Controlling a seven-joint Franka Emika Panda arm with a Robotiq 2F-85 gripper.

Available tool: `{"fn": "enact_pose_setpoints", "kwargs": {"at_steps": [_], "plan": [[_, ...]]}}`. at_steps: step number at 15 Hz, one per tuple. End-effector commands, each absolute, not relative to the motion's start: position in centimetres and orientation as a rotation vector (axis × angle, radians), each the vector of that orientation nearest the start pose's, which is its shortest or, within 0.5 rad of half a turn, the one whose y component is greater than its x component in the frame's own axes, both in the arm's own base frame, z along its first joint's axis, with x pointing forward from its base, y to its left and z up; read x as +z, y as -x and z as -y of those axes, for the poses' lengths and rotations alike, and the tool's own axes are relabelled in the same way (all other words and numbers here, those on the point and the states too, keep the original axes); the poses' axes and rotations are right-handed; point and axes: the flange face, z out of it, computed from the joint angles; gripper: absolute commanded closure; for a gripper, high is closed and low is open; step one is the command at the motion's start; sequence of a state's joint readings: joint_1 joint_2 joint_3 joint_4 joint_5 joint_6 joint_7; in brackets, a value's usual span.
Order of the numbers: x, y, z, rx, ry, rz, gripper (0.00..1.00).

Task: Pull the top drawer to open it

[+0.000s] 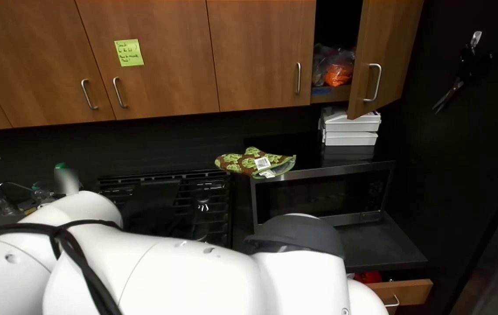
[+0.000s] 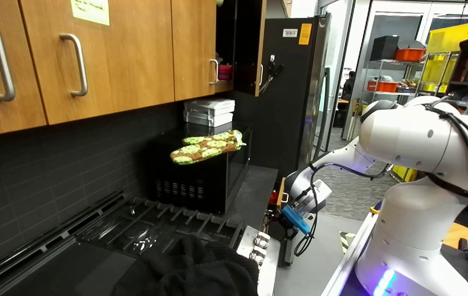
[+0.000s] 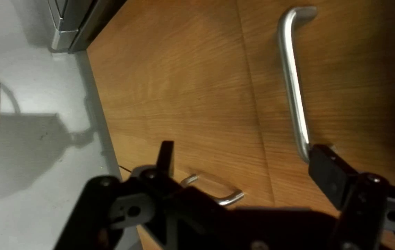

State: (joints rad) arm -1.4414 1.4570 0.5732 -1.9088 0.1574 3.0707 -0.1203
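Way Down Low for a Big Pull

We've got the big arm (image 2: 406, 135) bent down, prob. b/c its job is low. The desk (image 1: 384, 243) holds up the microwave (image 1: 318, 194), we guess so folks can get food. Just under that desk is the top drawer (image 1: 410, 291). There's a gap b/w its front & the desk edge, so we think it's part-way out but we've not pulled it yet. The oven mitt (image 2: 207, 148) lies on top of the microwave, prob. kept close for hot food. A red thing (image 1: 369, 277) shows thru the gap, so we think the drawer's for keeping stuff.

Our hand (image 3: 242, 146) looks turned on its side, prob. so it fits the bar of the drawer's handle (image 3: 291, 76). It's spread wide & we see nothing squeezed in it. One of its fingers (image 3: 332, 177) is right at the handle's end. We can't tell if it's hooked behind. If so, it can tug w/o squeezing, but it might slip off.
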Motion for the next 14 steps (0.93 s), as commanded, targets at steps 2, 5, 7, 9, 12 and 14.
{"fn": "enact_pose_setpoints", "kwargs": {"at_steps": [2,5,7,9,12,14], "plan": [[-14.8,-35.0,30.0,-0.141,1.991,-1.478,0.0],[-14.8,-34.4,29.4,-0.117,2.017,-1.456,0.0],[-14.6,-34.1,29.2,-0.126,2.014,-1.436,0.0],[-14.1,-34.2,28.8,-0.146,2.033,-1.39,0.0],[-13.1,-34.5,28.2,-0.174,2.064,-1.304,0.0],[-12.7,-34.5,27.8,-0.185,2.071,-1.259,0.0]]}}
